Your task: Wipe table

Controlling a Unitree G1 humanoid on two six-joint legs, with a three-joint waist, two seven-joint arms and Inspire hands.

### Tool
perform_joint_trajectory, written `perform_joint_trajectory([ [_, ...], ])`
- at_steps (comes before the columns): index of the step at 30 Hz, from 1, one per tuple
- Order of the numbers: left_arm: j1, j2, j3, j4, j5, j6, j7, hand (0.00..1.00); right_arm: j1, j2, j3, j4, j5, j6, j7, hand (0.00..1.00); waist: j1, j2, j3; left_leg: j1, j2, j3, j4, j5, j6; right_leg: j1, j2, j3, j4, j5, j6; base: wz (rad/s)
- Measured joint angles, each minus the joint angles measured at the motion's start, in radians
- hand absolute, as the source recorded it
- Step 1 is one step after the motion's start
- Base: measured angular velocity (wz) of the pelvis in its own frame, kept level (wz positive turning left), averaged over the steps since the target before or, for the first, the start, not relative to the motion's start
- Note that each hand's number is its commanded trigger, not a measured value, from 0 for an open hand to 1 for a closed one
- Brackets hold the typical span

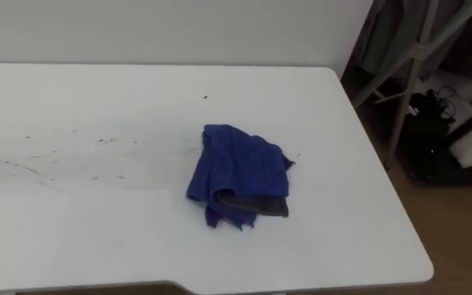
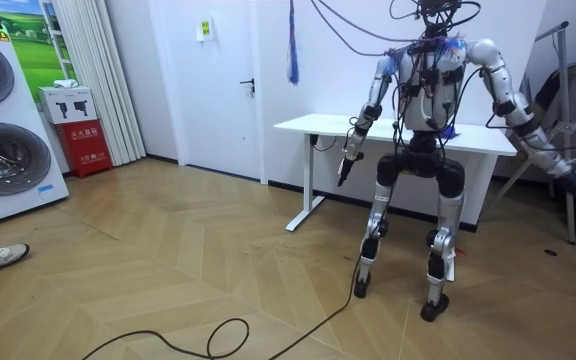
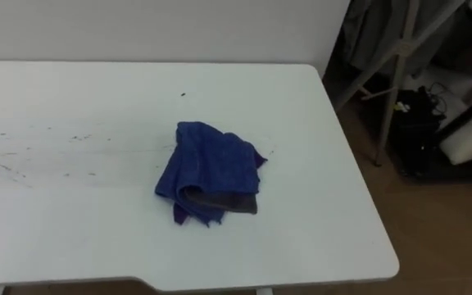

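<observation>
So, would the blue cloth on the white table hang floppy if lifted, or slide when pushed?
Probably floppy: the blue cloth lies crumpled in soft folds, so it would likely droop when lifted. It looks like light fabric. Pushed, it may bunch up before sliding on the smooth table.

White rectangular worktop (image 1: 97, 238): hard and smooth, matt with a faint sheen, smudged by thin dark streaks and specks (image 1: 15, 165) across the left half. Crumpled blue cloth (image 1: 236, 168): soft, napped, towel-like, wholly matt, with a grey fabric layer (image 1: 265, 205) at the lower fold. Pale slanted frame tubes (image 1: 406, 78) beside the worktop: smooth, apparently painted metal. Herringbone wooden floor (image 2: 168, 270): varnished, lightly glossy.
</observation>
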Motion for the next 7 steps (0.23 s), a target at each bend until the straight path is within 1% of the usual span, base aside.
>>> perform_joint_trajectory([
  [1, -0.010, -0.009, -0.021, 0.018, 0.015, 0.005, 0.019, 0.00, -0.005, 0.022, 0.040, -0.005, -0.024, 0.003, 0.020, 0.00, 0.007, 0.008, -0.0003, -0.001, 0.000, -0.003, 0.004, -0.001, 0.000, 0.004, 0.002, 0.007, -0.005, 0.001, -0.001, 0.04],
  [2, -0.013, -0.024, -0.037, 0.020, 0.032, 0.009, 0.041, 0.00, -0.020, 0.030, 0.088, -0.012, -0.061, 0.014, 0.031, 0.00, 0.018, 0.016, 0.0008, -0.001, 0.000, -0.003, 0.005, -0.003, 0.001, 0.004, 0.003, 0.012, -0.005, 0.002, -0.001, 0.00],
  [3, -0.015, -0.032, -0.044, 0.020, 0.031, 0.009, 0.051, 0.00, -0.032, 0.031, 0.109, -0.018, -0.083, 0.019, 0.033, 0.00, 0.022, 0.021, 0.0014, -0.001, -0.001, -0.003, 0.005, -0.003, 0.001, 0.004, 0.003, 0.015, -0.005, 0.002, -0.001, 0.00],
  [5, -0.033, -0.054, -0.079, 0.034, 0.039, 0.010, 0.088, 0.00, -0.070, 0.030, 0.165, -0.079, -0.207, 0.019, 0.025, 0.00, 0.047, 0.042, 0.0016, -0.004, -0.001, -0.003, 0.005, -0.003, 0.001, 0.000, 0.005, 0.017, -0.005, 0.002, -0.001, 0.00],
  [6, -0.038, -0.061, -0.087, 0.036, 0.037, 0.011, 0.098, 0.00, -0.080, 0.030, 0.169, -0.101, -0.233, 0.019, 0.019, 0.00, 0.057, 0.047, 0.0024, -0.006, -0.001, -0.004, 0.005, -0.003, 0.001, -0.002, 0.005, 0.017, -0.005, 0.002, -0.001, 0.00],
  [7, -0.052, -0.070, -0.110, 0.046, 0.038, 0.011, 0.114, 0.00, -0.113, 0.031, 0.178, -0.140, -0.261, 0.018, 0.005, 0.00, 0.071, 0.057, 0.0053, -0.011, -0.001, -0.004, 0.007, -0.003, 0.001, -0.007, 0.005, 0.016, -0.005, 0.002, -0.001, 0.00],
])
